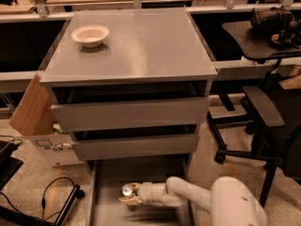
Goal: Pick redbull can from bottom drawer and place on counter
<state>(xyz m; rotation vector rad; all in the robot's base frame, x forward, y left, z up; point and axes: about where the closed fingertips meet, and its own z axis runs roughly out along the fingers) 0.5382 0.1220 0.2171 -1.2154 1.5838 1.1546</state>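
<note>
- Your gripper (pixel 129 195) is down inside the bottom drawer (pixel 106 192), with the white arm reaching in from the right of the view
- Its jaws are narrow, closed on the can (pixel 127 190), with one tan fingertip on each side
- The can stands upright left of the middle of the drawer, its shiny top facing you; you cannot tell whether it touches the floor
- The counter (pixel 141 51) above has a cream bowl (pixel 90 34) near its far left corner
- A cardboard box (pixel 32 112) leans beside the cabinet on the left, and a chair (pixel 263 108) stands on the right
</note>
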